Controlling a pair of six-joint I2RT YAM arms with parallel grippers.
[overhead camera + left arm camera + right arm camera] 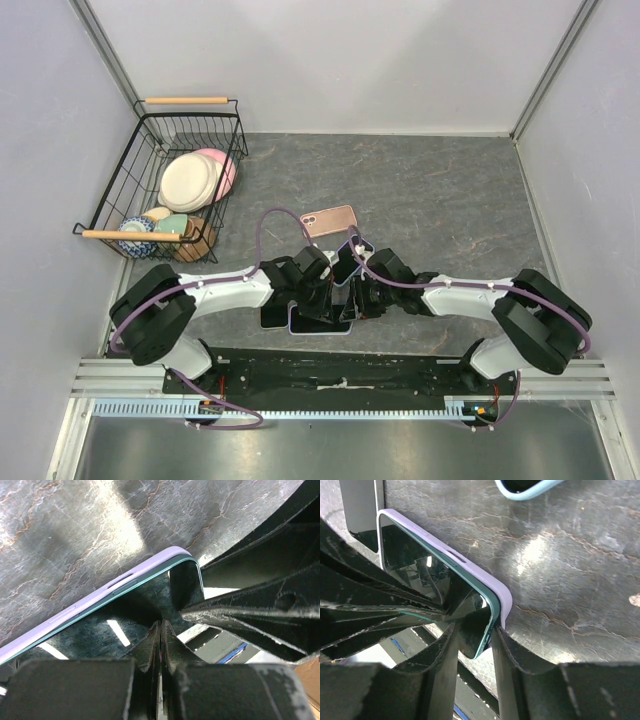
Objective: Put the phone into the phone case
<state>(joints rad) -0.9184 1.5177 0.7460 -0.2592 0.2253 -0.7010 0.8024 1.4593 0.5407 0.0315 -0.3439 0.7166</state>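
A phone (322, 318) with a teal rim lies screen up in a lilac case (298, 331) on the table, between both grippers. In the left wrist view the phone's screen (75, 635) sits inside the case's edge (90, 597). My left gripper (160, 625) is shut and empty, with its tips down on the screen. In the right wrist view my right gripper (474, 627) is open and straddles the phone's near corner (479, 640). One finger rests on the glass and the other sits outside the case wall (502, 600). The case shows beyond that corner of the phone.
A rose-gold phone (330, 220) and a dark phone in a light blue case (350, 262) lie just behind the grippers; the blue case also shows in the right wrist view (525, 487). A black wire basket (190, 118) with plates and bowls stands at the far left.
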